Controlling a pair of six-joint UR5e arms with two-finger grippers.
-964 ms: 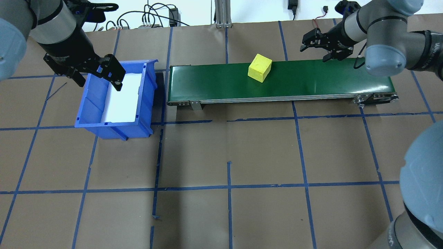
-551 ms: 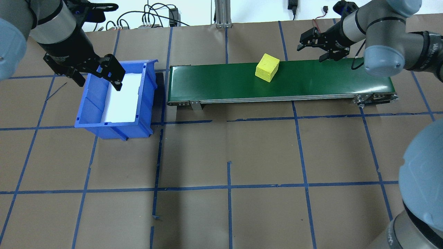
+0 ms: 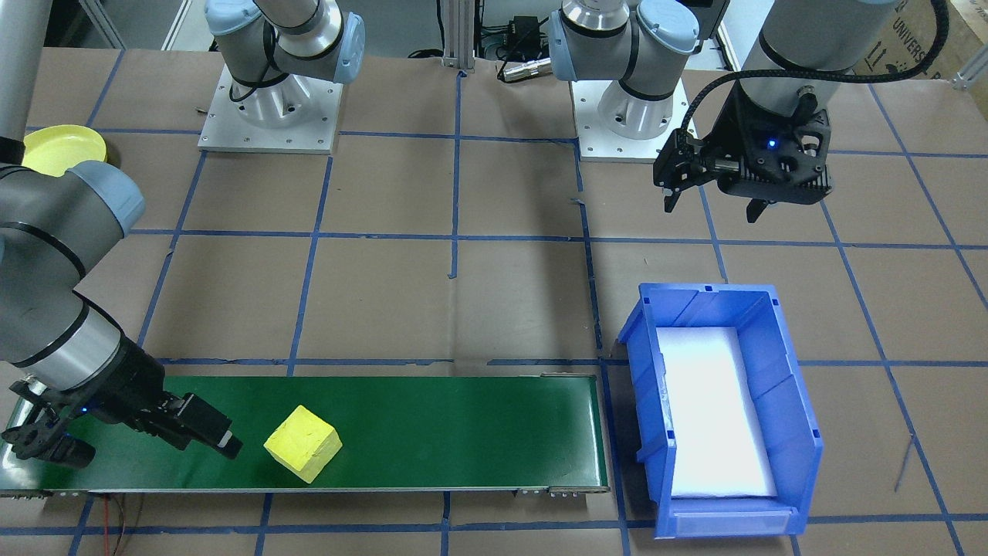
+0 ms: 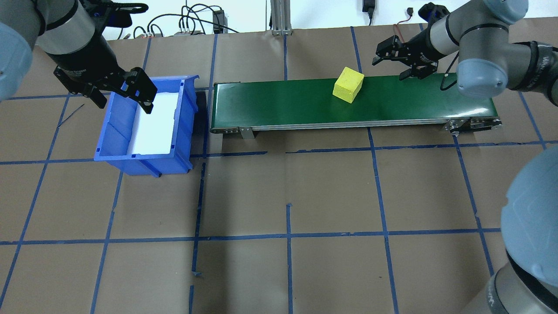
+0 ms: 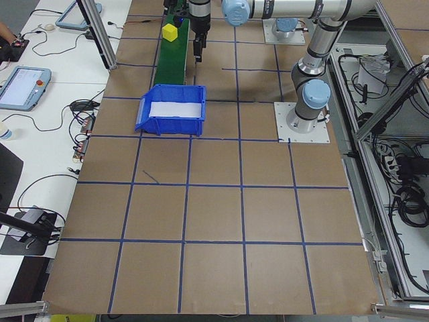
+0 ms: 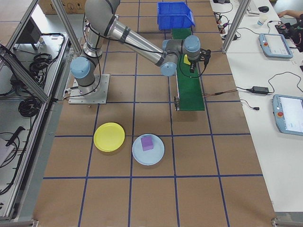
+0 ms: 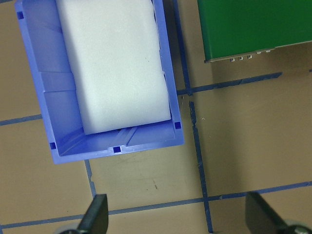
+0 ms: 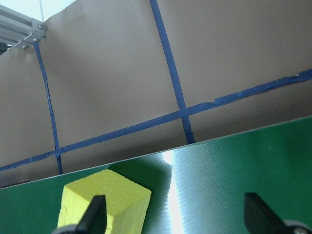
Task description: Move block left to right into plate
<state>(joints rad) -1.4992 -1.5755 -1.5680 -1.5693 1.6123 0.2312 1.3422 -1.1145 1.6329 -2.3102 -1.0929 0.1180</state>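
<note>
The block (image 4: 348,84) sits apart from everything on the green belt (image 4: 283,104), just short of your right gripper (image 4: 399,59), which hangs wide open and empty. It looks like light, slightly soft foam, so pinch two opposite flat faces. Your left gripper (image 4: 124,91) is open over the blue bin (image 4: 113,135).

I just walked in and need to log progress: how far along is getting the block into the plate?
Early to midway. Done: the yellow block sits on the green conveyor, clear of the blue bin, near the right gripper. In hand: that gripper hangs open beside the block, not touching it; the left gripper hangs open over the bin. Left: grasping the block and carrying it to the empty yellow plate.
</note>
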